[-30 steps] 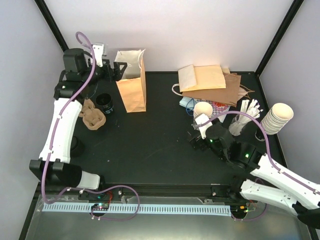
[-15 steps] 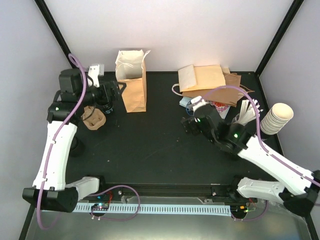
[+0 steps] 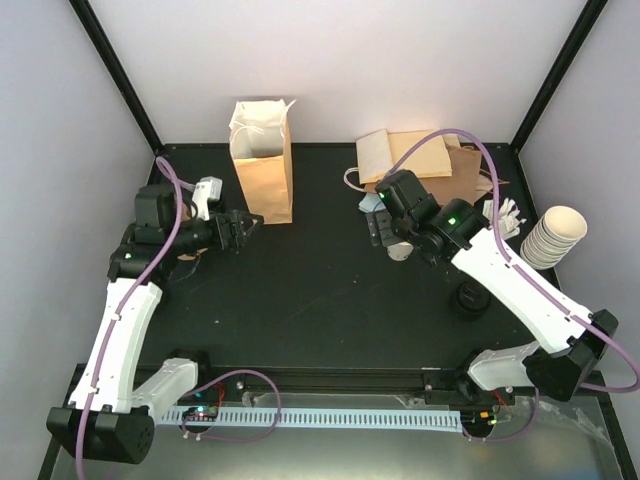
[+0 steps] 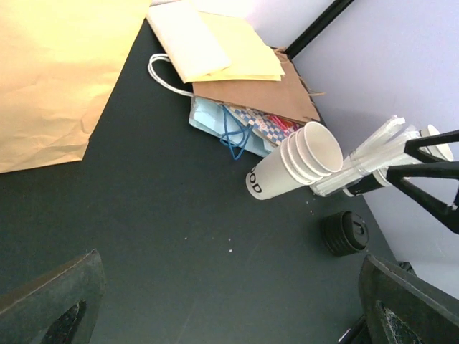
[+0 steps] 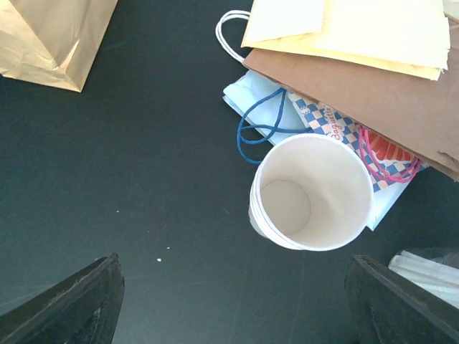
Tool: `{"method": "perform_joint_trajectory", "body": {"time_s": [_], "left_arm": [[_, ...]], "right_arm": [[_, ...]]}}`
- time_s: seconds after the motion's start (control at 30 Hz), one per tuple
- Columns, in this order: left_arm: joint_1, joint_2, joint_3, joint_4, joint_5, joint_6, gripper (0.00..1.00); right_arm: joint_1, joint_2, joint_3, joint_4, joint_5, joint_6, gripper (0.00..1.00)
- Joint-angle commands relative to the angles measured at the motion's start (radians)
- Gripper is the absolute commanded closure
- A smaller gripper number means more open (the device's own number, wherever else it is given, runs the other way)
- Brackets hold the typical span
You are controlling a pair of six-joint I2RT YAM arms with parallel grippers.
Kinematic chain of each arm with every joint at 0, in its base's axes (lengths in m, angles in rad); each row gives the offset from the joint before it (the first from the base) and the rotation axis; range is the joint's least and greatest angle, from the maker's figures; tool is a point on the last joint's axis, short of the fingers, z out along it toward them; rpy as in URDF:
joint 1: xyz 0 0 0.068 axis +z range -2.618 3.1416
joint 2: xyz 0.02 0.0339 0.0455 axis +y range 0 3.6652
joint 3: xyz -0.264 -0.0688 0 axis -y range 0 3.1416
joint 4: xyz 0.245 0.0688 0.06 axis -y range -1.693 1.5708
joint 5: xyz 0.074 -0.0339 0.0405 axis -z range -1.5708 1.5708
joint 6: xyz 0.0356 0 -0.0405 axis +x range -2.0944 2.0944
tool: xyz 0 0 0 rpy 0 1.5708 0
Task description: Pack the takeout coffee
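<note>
To the right of the standing paper bag [image 3: 262, 165], and well nearer the arms' edge of the desk [image 3: 320, 300], a short stack of black lids [image 3: 468, 298] sits alone. Its dark top and ribbed side show. No cream cup stands beneath it, and no lidded cup is in sight. I take it for spare lids, not the coffee to be packed.

Handling, as judged: a paper cup is light, with a thin wall that dents under a hard squeeze. The plastic lid is smooth and may pop off. If filled, the cup will slop when tipped. It is best taken round the wall just under the lid and kept upright.

Right claw [image 5: 234, 258]: spread and empty, hovering above a stack of lidless cups [image 5: 312, 190] that stands between the bag and the lids.

Left claw [image 3: 238, 231]: spread wide and empty, just beside the bag's near left corner.

Surroundings: a pile of flat bags and envelopes [image 3: 420, 160] lies right of the bag at the back. A blue-handled bag [image 5: 262, 118] is just beside the cup stack. A bundle of wrapped straws [image 4: 362, 161] and a second cup stack [image 3: 555, 235] stand farther right.

Obstructions: the right arm's forearm runs close beside the lids. The bag is tall, so the cup must clear its rim. The bag looks light and could topple if nudged.
</note>
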Motion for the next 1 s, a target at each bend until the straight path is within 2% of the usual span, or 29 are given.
{"method": "perform_joint_trajectory", "body": {"time_s": [0.0,0.13,0.2,0.3,0.47,0.57,0.7,0.87,0.97], "left_arm": [[-0.007,-0.022,-0.014,0.067,0.052,-0.024,0.01],[-0.017,-0.013,-0.020,0.066,0.049,-0.013,0.01],[-0.037,-0.006,-0.027,0.081,0.051,-0.038,0.01],[-0.101,0.015,-0.005,0.078,0.043,-0.058,0.01],[-0.228,0.024,0.023,0.056,-0.023,-0.053,0.01],[-0.275,0.008,0.009,0.055,-0.056,-0.060,0.01],[-0.298,-0.024,-0.055,0.102,-0.066,-0.068,0.01],[-0.298,-0.025,-0.071,0.102,-0.093,-0.032,0.01],[-0.298,-0.013,-0.069,0.098,-0.090,0.001,0.01]], "right_arm": [[-0.007,0.027,0.030,-0.027,-0.017,0.038,0.13],[-0.005,-0.010,-0.036,0.107,-0.085,-0.026,0.01],[-0.011,-0.004,-0.003,0.068,-0.074,-0.021,0.00],[-0.038,0.014,0.023,0.001,-0.040,0.022,0.09],[-0.114,0.035,0.018,-0.040,-0.109,0.024,0.31],[-0.141,0.062,0.047,-0.097,-0.118,0.010,0.37],[-0.156,0.088,0.036,-0.104,-0.137,-0.023,0.45],[-0.161,0.148,0.054,-0.102,-0.145,-0.047,0.63],[-0.163,0.184,0.061,-0.101,-0.141,-0.053,0.65]]}}
